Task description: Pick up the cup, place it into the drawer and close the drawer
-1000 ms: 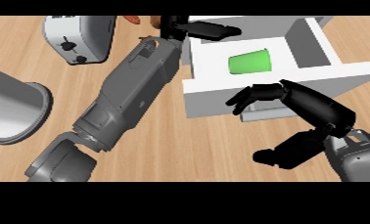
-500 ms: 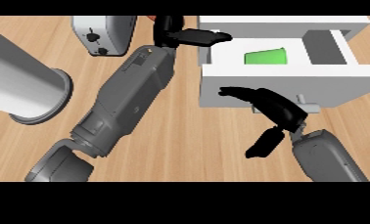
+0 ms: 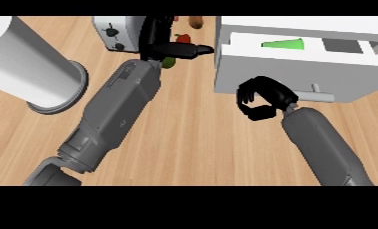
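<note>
From where I stand, the robot's right hand (image 3: 262, 100) is the nearest thing that matters. It hangs over the pale wooden counter (image 3: 192, 138) with its black fingers curled together on nothing. It is bunched right at the lower edge of the white box-shaped drawer's front panel (image 3: 280, 73), though I cannot tell whether it is actually touching. A small grey handle (image 3: 317, 89) juts from that panel just to the right of the hand.

Behind the panel the drawer stands open. The green cup (image 3: 284, 44) is already inside it, apparently lying on its side and low in the tray, so I judge that only the closing is left.

To do that well, the curled hand should meet the panel flat, close to the handle and near the middle. It should then push straight along the drawer's line of travel, because a shove at the left corner would likely skew it.

Further back, the left hand (image 3: 166, 45) has its fingers stretched out and holds nothing that I can see. It points towards the drawer's left corner, just beside it, and should keep clear as the drawer slides in.

A silver toaster (image 3: 117, 32) sits behind that hand, and a big grey cylindrical pot (image 3: 40, 68) stands well apart at the left.
</note>
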You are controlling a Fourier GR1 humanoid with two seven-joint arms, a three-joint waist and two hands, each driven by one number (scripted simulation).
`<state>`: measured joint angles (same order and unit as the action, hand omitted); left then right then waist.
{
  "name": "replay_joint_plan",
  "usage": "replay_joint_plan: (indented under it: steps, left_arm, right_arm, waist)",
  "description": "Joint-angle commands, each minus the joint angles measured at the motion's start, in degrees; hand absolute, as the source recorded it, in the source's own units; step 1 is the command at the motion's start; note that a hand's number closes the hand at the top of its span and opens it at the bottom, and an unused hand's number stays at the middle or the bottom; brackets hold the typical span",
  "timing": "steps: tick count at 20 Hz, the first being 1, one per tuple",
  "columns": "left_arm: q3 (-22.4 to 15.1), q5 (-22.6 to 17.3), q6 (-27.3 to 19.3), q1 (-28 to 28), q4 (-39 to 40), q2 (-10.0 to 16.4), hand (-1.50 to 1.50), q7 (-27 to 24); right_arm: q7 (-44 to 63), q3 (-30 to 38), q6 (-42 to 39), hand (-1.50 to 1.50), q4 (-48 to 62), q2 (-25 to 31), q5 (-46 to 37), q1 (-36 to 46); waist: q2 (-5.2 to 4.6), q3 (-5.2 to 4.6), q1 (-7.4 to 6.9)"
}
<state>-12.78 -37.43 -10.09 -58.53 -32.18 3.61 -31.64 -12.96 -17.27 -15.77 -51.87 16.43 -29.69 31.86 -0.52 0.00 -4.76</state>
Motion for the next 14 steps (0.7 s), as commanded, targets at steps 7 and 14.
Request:
replay_joint_plan:
  steps: [7,14]
  left_arm:
    - [-0.7,-0.8,5.8,6.7,-7.4,4.7,-1.5,2.6]
    - [-1.3,-0.4,6.8,8.9,-8.8,6.5,-1.5,3.4]
  right_arm:
    - [-10.7,12.5,6.1,1.5,20.2,4.1,3.7,15.5]
    - [-8.7,17.5,7.0,1.5,23.4,7.3,6.5,20.5]
  waist:
    - [-0.98,0.31,-3.61]
    - [-1.88,0.36,-5.48]
